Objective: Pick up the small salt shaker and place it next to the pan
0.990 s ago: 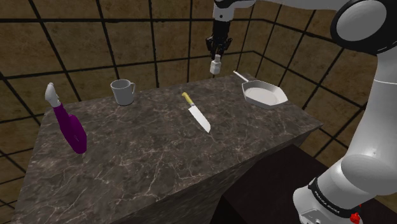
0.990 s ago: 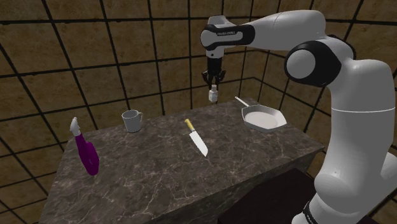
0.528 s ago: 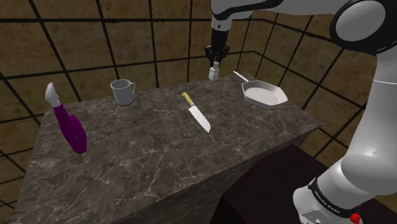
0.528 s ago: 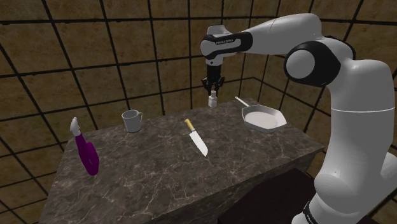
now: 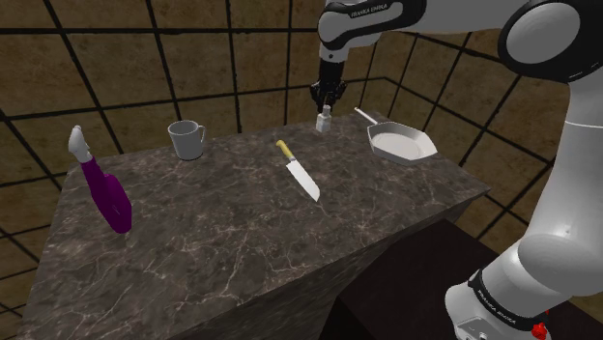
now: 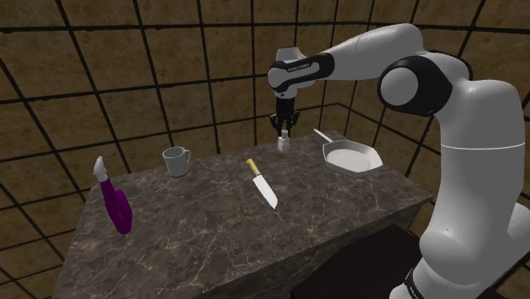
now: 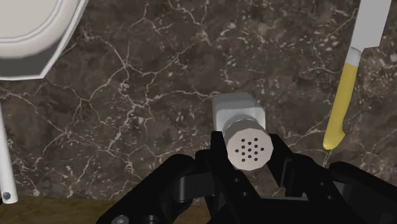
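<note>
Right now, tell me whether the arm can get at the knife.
Probably not yet: its jaws are shut on the salt shaker. The knife lies close by on the counter with nothing over it.

Shoulder, second exterior views: down across same counter point(image 5: 232, 232), similar angle; wrist view: close, straight down.

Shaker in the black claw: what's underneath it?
Dark marbled countertop lies under the shaker, which the gripper clasps. Its base is covered by its own body, so contact cannot be told.
</note>
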Action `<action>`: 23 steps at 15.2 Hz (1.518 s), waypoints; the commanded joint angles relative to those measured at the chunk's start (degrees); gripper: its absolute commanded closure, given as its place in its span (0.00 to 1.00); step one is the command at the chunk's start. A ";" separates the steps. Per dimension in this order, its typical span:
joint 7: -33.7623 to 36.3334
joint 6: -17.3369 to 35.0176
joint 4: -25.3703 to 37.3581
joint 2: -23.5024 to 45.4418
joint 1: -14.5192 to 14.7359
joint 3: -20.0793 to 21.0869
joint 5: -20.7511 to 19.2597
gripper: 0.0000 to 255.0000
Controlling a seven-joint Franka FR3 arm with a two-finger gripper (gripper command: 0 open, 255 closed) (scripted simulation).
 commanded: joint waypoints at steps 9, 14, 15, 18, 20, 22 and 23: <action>0.19 5.65 -3.98 1.65 0.02 -0.14 -0.29 1.00; 0.19 5.64 -3.97 1.66 0.02 -0.14 -0.29 1.00; 0.19 5.64 -3.97 1.66 0.02 -0.14 -0.29 1.00; 0.19 5.64 -3.97 1.66 0.02 -0.14 -0.29 0.00; 0.19 5.64 -3.97 1.66 0.02 -0.14 -0.29 0.00; 0.13 3.97 -2.85 1.10 0.00 -0.09 -0.19 0.00; 0.07 2.27 -1.63 0.62 0.00 -0.05 -0.10 0.00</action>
